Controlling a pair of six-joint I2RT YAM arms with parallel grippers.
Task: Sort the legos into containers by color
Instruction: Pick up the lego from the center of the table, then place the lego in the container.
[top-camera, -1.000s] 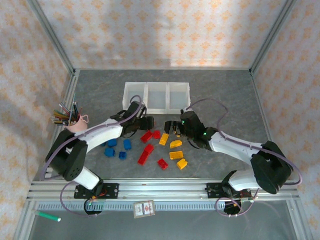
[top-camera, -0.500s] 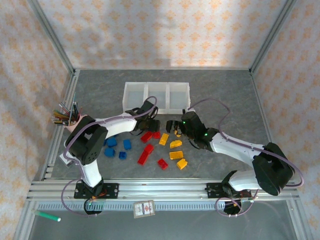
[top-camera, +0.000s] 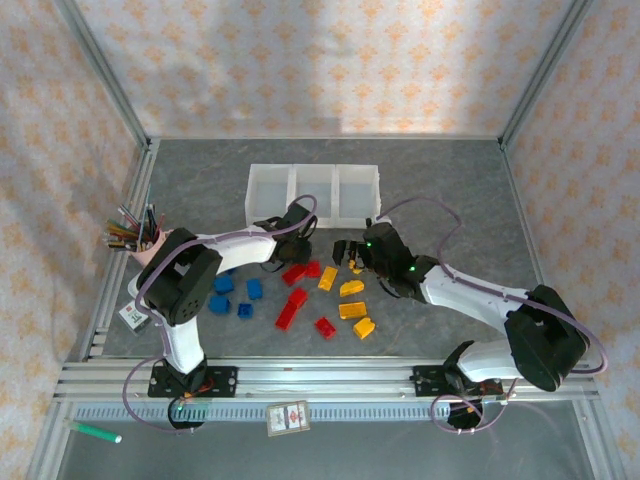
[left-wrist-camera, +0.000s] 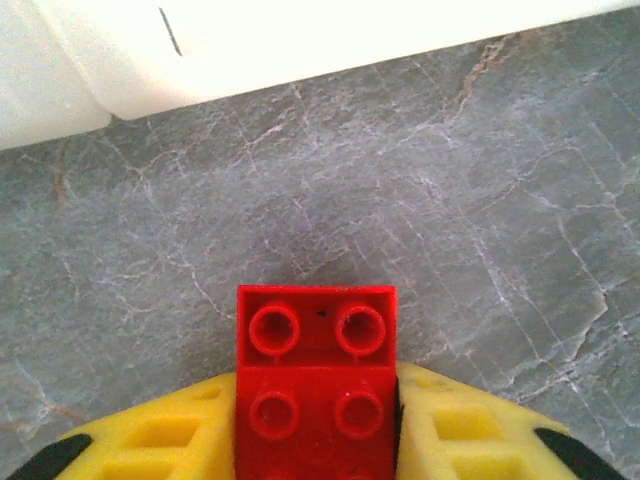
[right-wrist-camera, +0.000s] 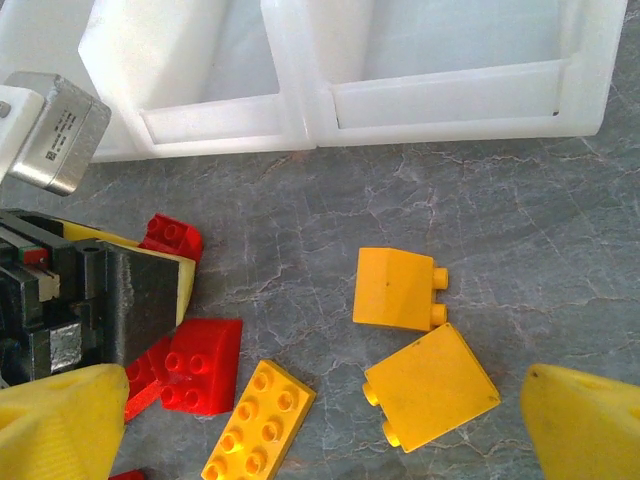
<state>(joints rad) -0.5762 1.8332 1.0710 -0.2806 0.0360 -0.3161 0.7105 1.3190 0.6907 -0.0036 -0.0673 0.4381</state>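
Change: the left gripper (top-camera: 299, 240) has come down just in front of the containers (top-camera: 313, 167) and its jaws have closed since the earlier frame; the left elbow has folded back toward the cup (top-camera: 143, 250); the right gripper (top-camera: 346, 252) has barely shifted
Left gripper: clamped on a red brick (left-wrist-camera: 316, 375), gripped on both sides by the yellow pads (left-wrist-camera: 165, 445), its studded end poking out ahead of them; whether it rests on the table (top-camera: 450, 190) or hangs just above it cannot be told
Right gripper: jaws wide apart, nothing between them; it hovers over two orange bricks (right-wrist-camera: 430, 385) lying close together, just in front of the containers
Containers: three white bins joined in one row at the middle of the table, behind both grippers; the held brick is near their front wall, outside them
Red bricks (top-camera: 298, 297): loose on the table, nearer the bases than the left gripper, between the blue and orange groups; a red wedge (right-wrist-camera: 203, 366) lies just beside the left gripper's black finger
Blue bricks (top-camera: 254, 288): several, clustered left of the red ones, near the left arm
Orange group: further pieces lie right of the red ones, nearer the bases than the right gripper
Cup: pink, full of pens, near the table's left edge
Marker (top-camera: 95, 432): green, lying in front of the left base, off the table
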